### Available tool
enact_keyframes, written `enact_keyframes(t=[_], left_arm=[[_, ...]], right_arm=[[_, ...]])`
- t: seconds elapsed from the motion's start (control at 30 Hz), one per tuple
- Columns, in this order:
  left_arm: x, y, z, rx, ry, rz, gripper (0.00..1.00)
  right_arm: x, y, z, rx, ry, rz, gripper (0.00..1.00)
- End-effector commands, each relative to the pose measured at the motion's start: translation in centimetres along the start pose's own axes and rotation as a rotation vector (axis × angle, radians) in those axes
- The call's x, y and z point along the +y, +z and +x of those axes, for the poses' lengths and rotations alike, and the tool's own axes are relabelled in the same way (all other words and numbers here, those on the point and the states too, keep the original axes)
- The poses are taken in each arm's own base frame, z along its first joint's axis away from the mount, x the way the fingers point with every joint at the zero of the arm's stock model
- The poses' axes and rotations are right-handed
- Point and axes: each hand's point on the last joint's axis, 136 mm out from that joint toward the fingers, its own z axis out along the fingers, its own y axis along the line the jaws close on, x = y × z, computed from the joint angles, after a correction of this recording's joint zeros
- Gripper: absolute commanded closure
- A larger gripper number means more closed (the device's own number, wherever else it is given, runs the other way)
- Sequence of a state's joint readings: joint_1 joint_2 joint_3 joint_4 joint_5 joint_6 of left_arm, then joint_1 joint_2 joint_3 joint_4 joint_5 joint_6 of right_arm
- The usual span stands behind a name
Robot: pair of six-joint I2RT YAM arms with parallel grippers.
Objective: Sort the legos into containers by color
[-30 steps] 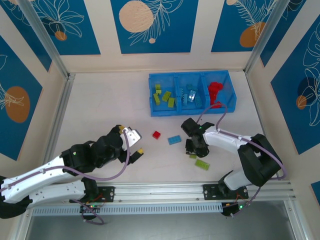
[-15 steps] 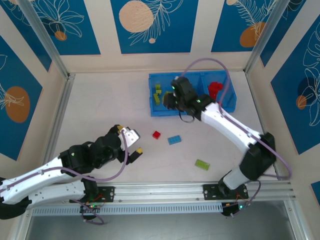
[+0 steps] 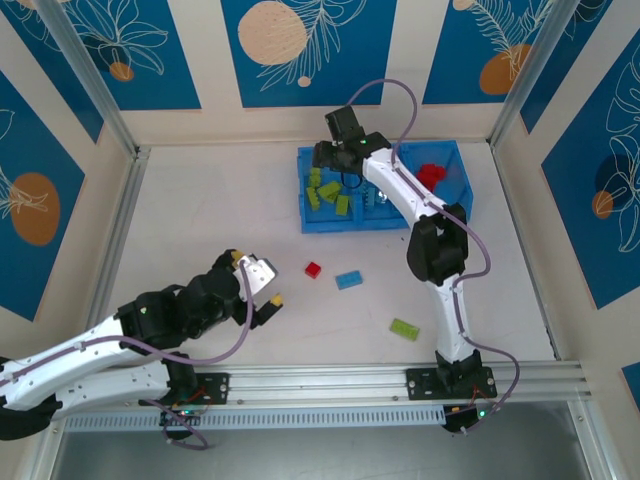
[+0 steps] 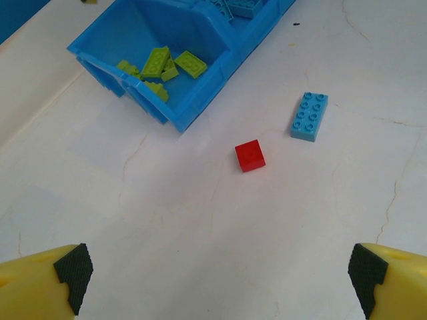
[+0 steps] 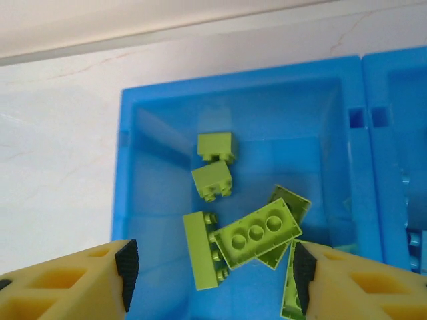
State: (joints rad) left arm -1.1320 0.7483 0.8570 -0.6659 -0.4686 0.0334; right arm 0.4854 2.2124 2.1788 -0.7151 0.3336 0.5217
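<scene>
The blue tray stands at the back, its three containers holding lime green, light blue and red legos. My right gripper hovers open over the green compartment. Several lime bricks lie loose below its spread jaws, which hold nothing. On the table lie a red brick, a light blue brick and a lime brick. My left gripper is open and empty, short of the red brick and the blue brick.
Walls with metal posts close in the table on three sides. A rail runs along the near edge by the arm bases. The right arm stretches across the table's right half to the tray.
The right arm swung from the table near the loose lime bricks up to the tray's green compartment, and its jaws opened there. One small lime brick is gone from the table. The left arm stayed still.
</scene>
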Motion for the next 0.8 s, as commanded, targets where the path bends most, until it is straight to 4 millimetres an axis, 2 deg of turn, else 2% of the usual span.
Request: enact_keyframes(t=[0.0,0.1,0.2,0.33,0.43,0.5,0.53,0.63,0.77], left_arm=[[0.6,0.3,0.0,-0.001,-0.013,-0.034,0.0],[0.6,0.4,0.0,0.005,-0.01,-0.035,0.0],[0.4,0.5,0.0,0.008,-0.006,-0.026,0.0],[-0.1,0.8,0.0,0.015,0.006,-0.006,0.0],[-0.7,1.0,-0.2,0.014,0.024,0.026,0.0],[-1.9,1.2,-0.6,0.0,0.046,0.088,0.0],[-3.1,1.1,-1.0,-0.021,0.065,0.155,0.0],[-8.6,0.1,-2.6,-0.132,0.153,0.463,0.0],[-15.4,-0.9,-5.9,-0.37,0.229,0.756,0.0]], right_arm=[[1.8,-5.6,-0.3,-0.006,-0.034,-0.042,0.35],[2.3,-8.7,1.8,-0.011,-0.033,-0.094,0.34],[1.3,-11.9,4.5,-0.032,-0.008,-0.11,0.32],[-2.1,-15.0,9.8,-0.013,0.052,-0.106,0.31],[-5.7,-16.8,13.9,0.011,0.098,-0.06,0.3],[-8.1,-18.1,16.0,0.017,0.136,-0.018,0.28],[-9.2,-18.9,17.0,0.016,0.153,-0.001,0.27],[-11.8,-20.7,18.9,-0.008,0.216,0.01,0.23],[-13.9,-22.7,19.2,-0.06,0.286,-0.027,0.21]])
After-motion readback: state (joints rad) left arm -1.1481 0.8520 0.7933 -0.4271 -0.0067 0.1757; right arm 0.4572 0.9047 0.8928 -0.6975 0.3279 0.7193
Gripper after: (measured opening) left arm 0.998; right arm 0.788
